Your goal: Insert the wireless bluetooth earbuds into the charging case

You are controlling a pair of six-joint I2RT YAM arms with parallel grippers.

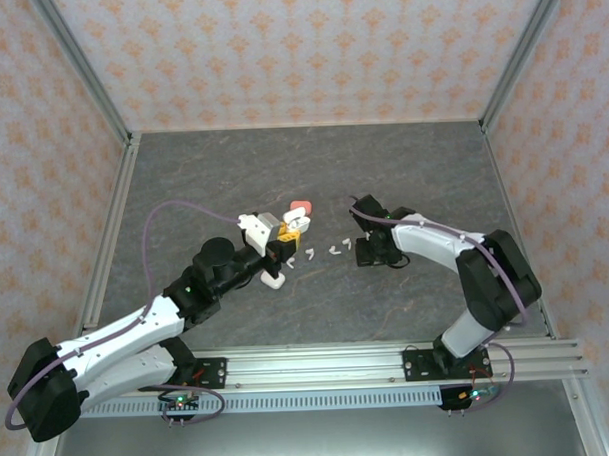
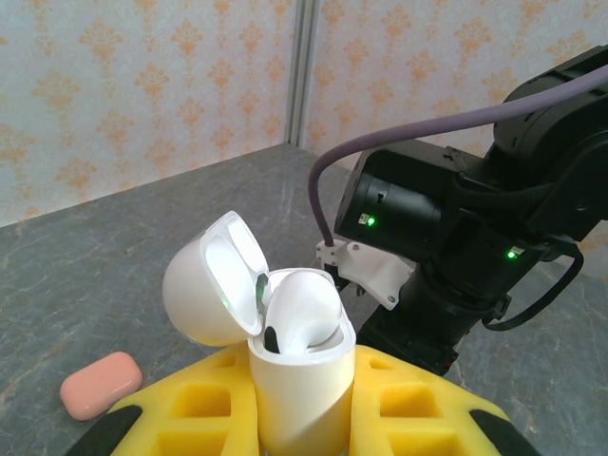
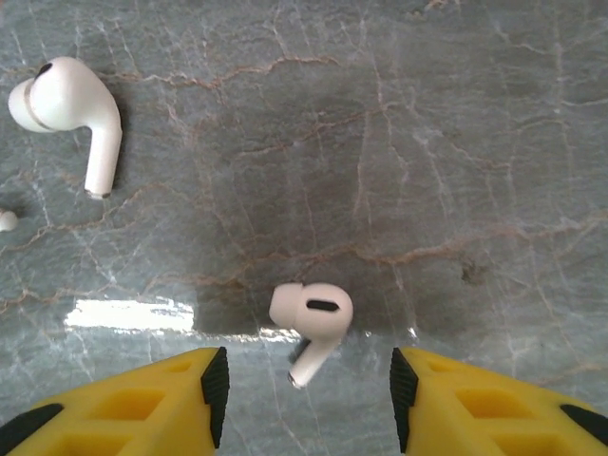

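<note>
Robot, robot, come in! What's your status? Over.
Left end effector shut on open charging case. Right end effector open, straddling a white earbud. Another earbud lies apart, not blocking.

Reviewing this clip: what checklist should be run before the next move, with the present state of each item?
1. Is the charging case clamped in the left tool: ok.
2. Is the lid swung open: ok.
3. Is there a free slot beside the seated earbud: cannot tell.
4. Does the loose earbud lie between the fingers of the right tool: ok.
5. Is the right tool gripping the loose earbud: not ok, gaps show on both sides.
</note>
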